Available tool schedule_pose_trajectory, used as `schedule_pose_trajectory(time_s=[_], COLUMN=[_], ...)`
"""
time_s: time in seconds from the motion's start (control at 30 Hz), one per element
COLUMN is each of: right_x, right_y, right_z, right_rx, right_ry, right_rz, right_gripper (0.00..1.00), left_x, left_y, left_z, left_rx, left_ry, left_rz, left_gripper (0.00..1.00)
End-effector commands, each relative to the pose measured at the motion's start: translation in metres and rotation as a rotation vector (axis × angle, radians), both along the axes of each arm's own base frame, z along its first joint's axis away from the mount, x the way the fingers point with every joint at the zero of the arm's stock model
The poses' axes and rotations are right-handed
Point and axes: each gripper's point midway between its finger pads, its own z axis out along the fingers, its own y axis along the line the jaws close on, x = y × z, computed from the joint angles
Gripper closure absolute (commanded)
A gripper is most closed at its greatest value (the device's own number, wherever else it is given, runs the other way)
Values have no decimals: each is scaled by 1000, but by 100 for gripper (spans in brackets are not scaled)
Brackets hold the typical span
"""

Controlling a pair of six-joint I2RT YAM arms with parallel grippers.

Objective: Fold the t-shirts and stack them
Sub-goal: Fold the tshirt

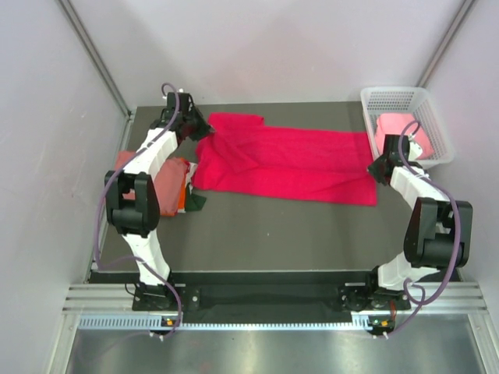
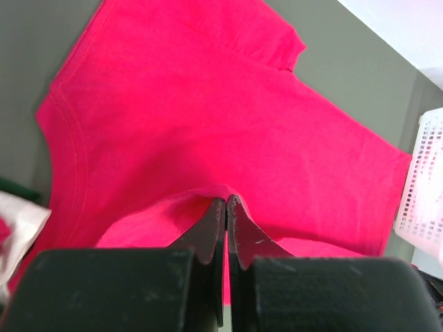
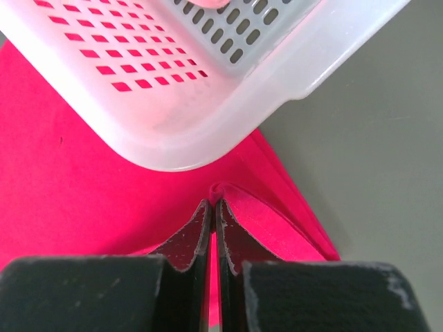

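The spread crimson tee [image 1: 288, 160] is pinched by the left gripper [image 2: 226, 207] and right gripper [image 3: 212, 207]. Several tees [image 1: 168, 191] are stacked; a pink tee [image 1: 390, 128] is left in the basket [image 1: 390, 92].

- crimson t-shirt [image 1: 288, 164]: soft matt cloth, fine knit, stitched hems.
- basket [image 1: 405, 95]: white plastic mesh, smooth, faintly glossy.
- table [image 1: 273, 234]: dark grey, flat and matt.
- left gripper [image 2: 226, 207] and right gripper [image 3: 212, 207]: black matt plastic, pale scuffs on the tips.
- rail [image 1: 101, 300]: bare brushed metal.
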Motion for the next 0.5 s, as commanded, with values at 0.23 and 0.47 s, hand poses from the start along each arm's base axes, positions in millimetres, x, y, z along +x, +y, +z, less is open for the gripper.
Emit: schedule_pose_trajectory(time_s=[0.23,0.47], right_x=[30,2], right_y=[-9,-1], right_z=[38,54], right_rx=[-67,-61], right_ry=[-144,-236], right_rz=[-21,-3], right_gripper=[54,36], left_x=[49,32], left_y=[-10,-6], left_z=[-5,22], left_rx=[-83,-69], left_ry=[-77,-141], left_rz=[-21,-9], left_gripper=[70,4])
